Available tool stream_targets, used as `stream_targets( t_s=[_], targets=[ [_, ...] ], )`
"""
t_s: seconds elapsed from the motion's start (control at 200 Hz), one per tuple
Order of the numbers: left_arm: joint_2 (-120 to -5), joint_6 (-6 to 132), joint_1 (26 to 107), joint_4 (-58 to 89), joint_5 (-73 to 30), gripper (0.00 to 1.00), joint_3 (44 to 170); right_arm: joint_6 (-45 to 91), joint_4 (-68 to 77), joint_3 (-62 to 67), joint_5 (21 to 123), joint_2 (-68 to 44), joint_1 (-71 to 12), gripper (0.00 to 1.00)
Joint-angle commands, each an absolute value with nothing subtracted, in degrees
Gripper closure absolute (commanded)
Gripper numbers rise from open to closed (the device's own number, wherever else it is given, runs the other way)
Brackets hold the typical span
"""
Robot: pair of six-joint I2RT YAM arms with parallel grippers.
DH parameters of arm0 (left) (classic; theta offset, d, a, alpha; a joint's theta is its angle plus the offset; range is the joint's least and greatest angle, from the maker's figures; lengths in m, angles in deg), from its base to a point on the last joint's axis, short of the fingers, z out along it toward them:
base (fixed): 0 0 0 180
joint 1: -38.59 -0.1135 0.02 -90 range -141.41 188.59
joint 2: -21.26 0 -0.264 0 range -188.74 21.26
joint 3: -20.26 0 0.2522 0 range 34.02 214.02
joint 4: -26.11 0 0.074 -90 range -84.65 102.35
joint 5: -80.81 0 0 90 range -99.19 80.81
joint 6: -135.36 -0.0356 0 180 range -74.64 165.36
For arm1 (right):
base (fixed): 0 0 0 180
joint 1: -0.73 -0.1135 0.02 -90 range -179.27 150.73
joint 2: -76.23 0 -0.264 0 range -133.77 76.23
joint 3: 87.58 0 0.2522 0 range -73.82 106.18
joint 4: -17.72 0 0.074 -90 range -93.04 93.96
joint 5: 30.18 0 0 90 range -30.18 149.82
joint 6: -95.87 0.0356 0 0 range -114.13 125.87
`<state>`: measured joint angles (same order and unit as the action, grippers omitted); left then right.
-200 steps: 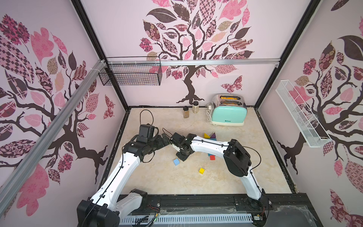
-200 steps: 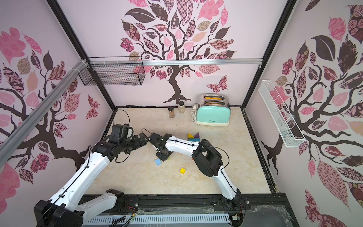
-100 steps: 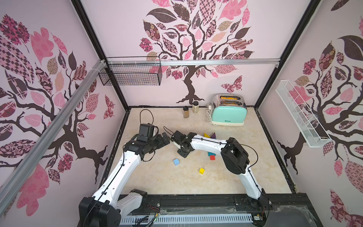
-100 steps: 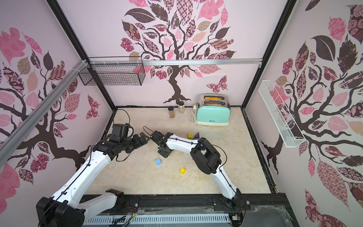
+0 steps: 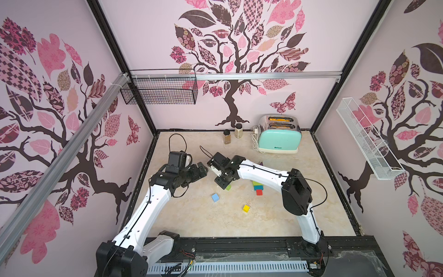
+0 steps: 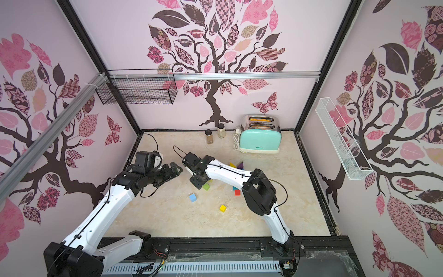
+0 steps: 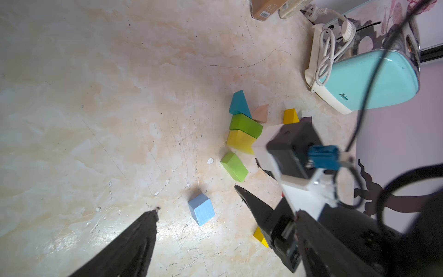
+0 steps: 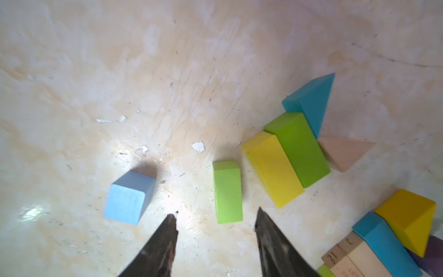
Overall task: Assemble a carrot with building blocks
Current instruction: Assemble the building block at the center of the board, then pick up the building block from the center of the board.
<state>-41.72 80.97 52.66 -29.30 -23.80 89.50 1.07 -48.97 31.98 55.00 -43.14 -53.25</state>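
The building blocks lie scattered on the table. Past the open fingertips of my right gripper (image 8: 215,213) lies a light-green brick (image 8: 227,191), apart from both fingers. A light blue cube (image 8: 129,196) sits beside it. A yellow brick (image 8: 271,167), green brick (image 8: 297,148), teal wedge (image 8: 311,100) and bare wood wedge (image 8: 342,151) cluster together. My left gripper (image 7: 196,197) hangs open and empty over the light blue cube (image 7: 201,212). In a top view the two grippers face each other, left (image 5: 203,170) and right (image 5: 221,183). A yellow cube (image 5: 246,208) and red cube (image 5: 259,192) lie nearer the front.
A mint toaster (image 5: 279,136) with its coiled cable stands at the back, next to two spice jars (image 5: 227,136). More blocks, a yellow wedge (image 8: 407,218), a teal brick (image 8: 383,244) and bare wood bricks (image 8: 347,256), lie under the right forearm. A black wire basket (image 5: 159,90) hangs on the back wall.
My right gripper's jaws have opened wider and it has drawn slightly back from the light-green brick. The left gripper's jaws have narrowed a little.
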Motion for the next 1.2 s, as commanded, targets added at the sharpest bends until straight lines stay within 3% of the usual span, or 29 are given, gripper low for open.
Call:
stream_targets(
  t_s=[0.0,0.135,0.215,0.38,0.795,1.105,1.19],
  targets=[
    [-42.5,77.2,52.4,-29.3,-29.3,0.12,89.4,5.4,-55.3,36.0,54.1,-40.3,-53.2,0.42],
    [-46.1,74.2,54.5,-31.3,-32.3,0.13,88.6,11.7,-61.3,38.1,53.5,-39.6,-51.0,0.28],
    [-48.4,73.0,57.8,-31.4,-30.9,0.12,87.9,14.8,-62.5,37.2,56.4,-37.9,-48.8,0.23],
    [-56.5,69.2,63.6,-32.0,-25.8,0.10,88.1,17.7,-59.7,32.3,61.7,-31.3,-46.0,0.01],
    [-66.2,58.1,67.5,-30.8,-14.7,0.13,87.6,18.6,-56.4,21.9,67.0,-22.4,-45.9,0.01],
    [-69.3,54.3,73.7,-31.4,-10.4,0.24,88.0,17.9,-55.6,18.2,66.7,-20.1,-45.8,0.01],
    [-69.9,54.3,73.8,-30.5,-11.3,0.32,87.5,18.0,-55.5,18.0,66.8,-20.1,-45.8,0.01]
  ],
)
